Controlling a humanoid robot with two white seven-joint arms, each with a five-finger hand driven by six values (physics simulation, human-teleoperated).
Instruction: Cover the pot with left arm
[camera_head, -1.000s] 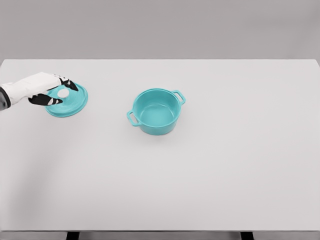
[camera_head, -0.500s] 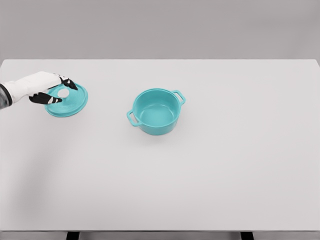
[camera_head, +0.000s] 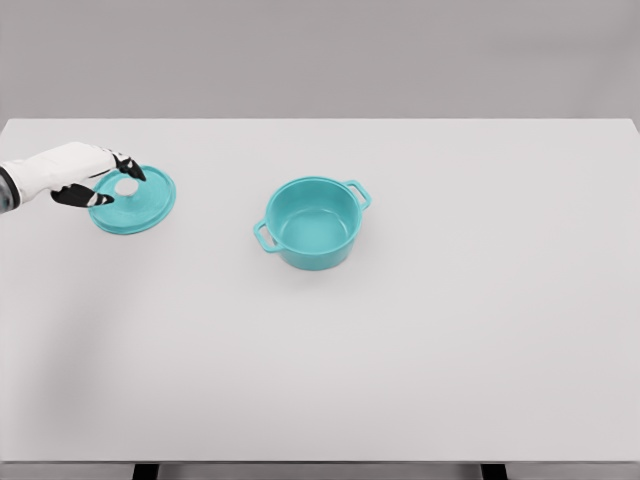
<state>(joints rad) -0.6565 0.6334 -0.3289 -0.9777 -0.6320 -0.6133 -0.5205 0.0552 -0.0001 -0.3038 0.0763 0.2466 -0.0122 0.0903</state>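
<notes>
From the head view, the left robot hand (camera_head: 88, 178) is reaching in from the left edge, its dark fingertips (camera_head: 103, 200) spreading around the white knob (camera_head: 128, 187) of the teal lid (camera_head: 135, 201) without clearly pinching it. The lid is lying flat on the white surface (camera_head: 420, 340). The open teal pot (camera_head: 312, 223) is sitting well apart, to the lid's right.

Left hand (camera_head: 85, 178) sits at the lid (camera_head: 133, 200) on the far-left of the table (camera_head: 450, 350), fingers spread about the white knob (camera_head: 128, 186). To its right, open tabletop runs unobstructed to the pot (camera_head: 312, 222), well apart, mouth uncovered. Two side handles project from the pot rim.
</notes>
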